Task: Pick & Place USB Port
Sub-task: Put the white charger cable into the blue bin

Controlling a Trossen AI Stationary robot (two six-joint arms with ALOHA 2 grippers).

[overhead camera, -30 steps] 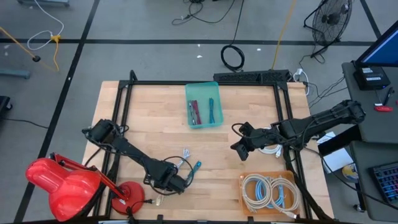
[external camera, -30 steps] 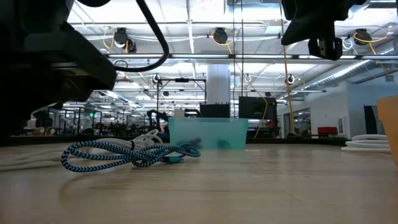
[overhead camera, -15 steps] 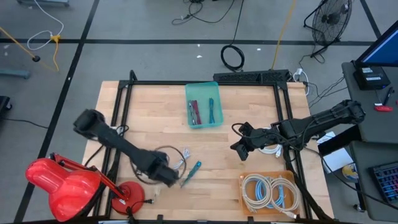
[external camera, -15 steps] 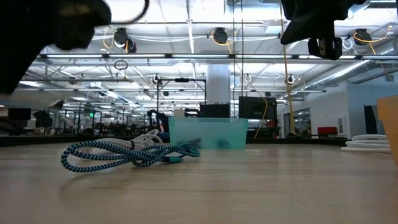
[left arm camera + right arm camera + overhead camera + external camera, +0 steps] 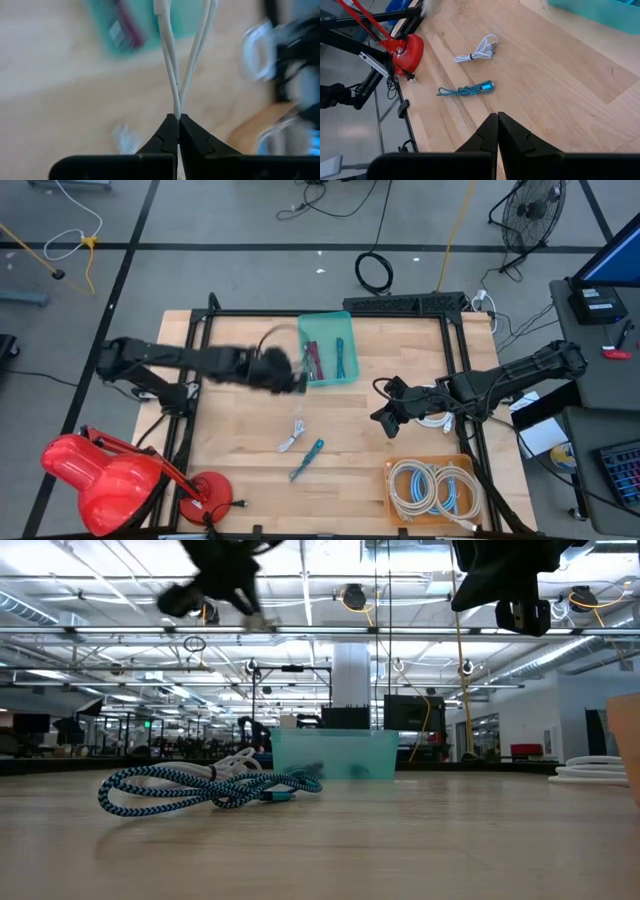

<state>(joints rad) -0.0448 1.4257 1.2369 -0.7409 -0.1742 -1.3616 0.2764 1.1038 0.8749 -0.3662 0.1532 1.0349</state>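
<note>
The wooden table (image 5: 240, 430) stands in an open workshop. Nearest, a blue braided cable (image 5: 306, 459) and a bundled white cable (image 5: 291, 439) lie untouched. The right gripper (image 5: 385, 423), clenched empty, waits beside them. Farther off, the left gripper (image 5: 287, 376) pinches a white USB cable (image 5: 175, 75) beside the teal bin (image 5: 344, 381). Risk: the hanging loop may catch the rim or slip from the narrow pinch.

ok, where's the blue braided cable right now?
High view: blue cable lies on the table near the front middle, beside the white cable.
</note>
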